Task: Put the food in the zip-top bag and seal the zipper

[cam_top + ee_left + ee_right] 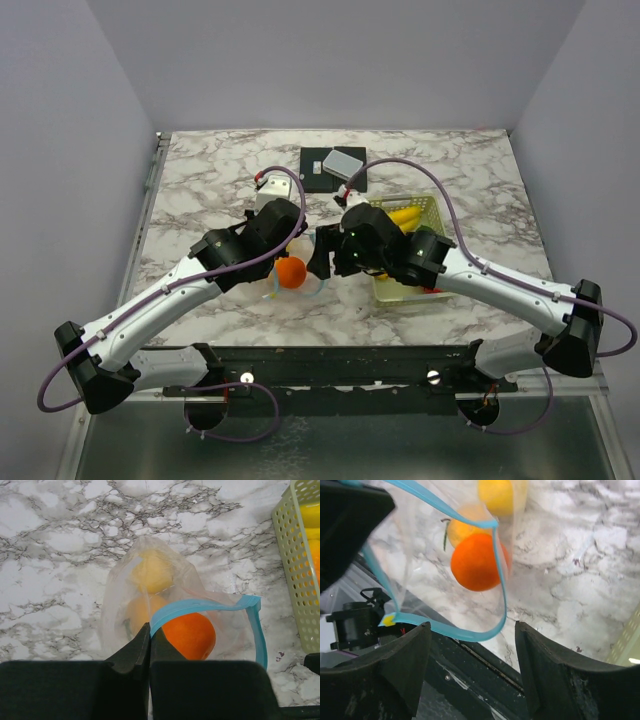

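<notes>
The bag [117,615] lies on the marble table [50,540] between the two arms, mouth toward the near edge, just left of the basket [295,580]. The left gripper [150,630] has its two fingers pressed tight together, and the end of the zipper strip [210,605] comes out right at their tips, so it looks clamped on that edge of the mouth. From there the strip arches up and over to the right, holding the mouth open.

The right gripper [470,630] has its fingers spread wide, one on each side of the near loop of the strip. The strip runs across the gap between them, and neither finger presses on it.

Inside the bag an orange [189,635] sits just behind the mouth. A paler orange fruit [142,611] lies behind it, and a lemon [150,570] is deepest in.

The two fruits at the back show only as hazy shapes through the crinkled plastic. The left gripper's own body hides the near lip of the bag from its camera. From above, both wrists cover most of the bag, so little more than the orange shows. The right arm lies across the basket, with a banana [405,215] showing at its far end. I cannot tell what else is in it.
</notes>
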Available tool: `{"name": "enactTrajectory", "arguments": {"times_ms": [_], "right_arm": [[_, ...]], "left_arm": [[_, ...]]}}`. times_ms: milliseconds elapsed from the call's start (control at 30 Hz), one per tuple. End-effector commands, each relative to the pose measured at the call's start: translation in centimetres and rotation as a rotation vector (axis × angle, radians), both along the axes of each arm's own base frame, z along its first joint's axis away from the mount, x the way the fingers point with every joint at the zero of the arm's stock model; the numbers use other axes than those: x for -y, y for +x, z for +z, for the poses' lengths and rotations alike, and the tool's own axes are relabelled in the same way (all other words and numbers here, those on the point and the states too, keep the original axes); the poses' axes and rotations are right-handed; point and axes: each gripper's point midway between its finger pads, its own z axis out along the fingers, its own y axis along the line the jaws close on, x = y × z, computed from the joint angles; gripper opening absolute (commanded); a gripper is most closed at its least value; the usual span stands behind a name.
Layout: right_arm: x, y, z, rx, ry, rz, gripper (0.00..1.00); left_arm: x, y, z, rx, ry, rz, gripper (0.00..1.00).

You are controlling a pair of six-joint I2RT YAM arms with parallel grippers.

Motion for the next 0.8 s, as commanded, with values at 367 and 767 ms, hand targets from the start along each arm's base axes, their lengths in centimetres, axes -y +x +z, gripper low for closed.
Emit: {"name": "enactTrajectory", "arguments": {"times_ms": [367,767], "right_arm": [[-0.7,-1.4,-6.4,-0.212,-0.006,-0.102,0.57],[-1.7,0.0,-7.4,-0.2,-0.057,-0.129,0.18]], "left_arm": [[0.5,-0.3,1.6,0.018,-0.062,-0.02,0.0],[0.0,-0.8,1.8,0.017,-0.07,-0.02,0.0]]}}
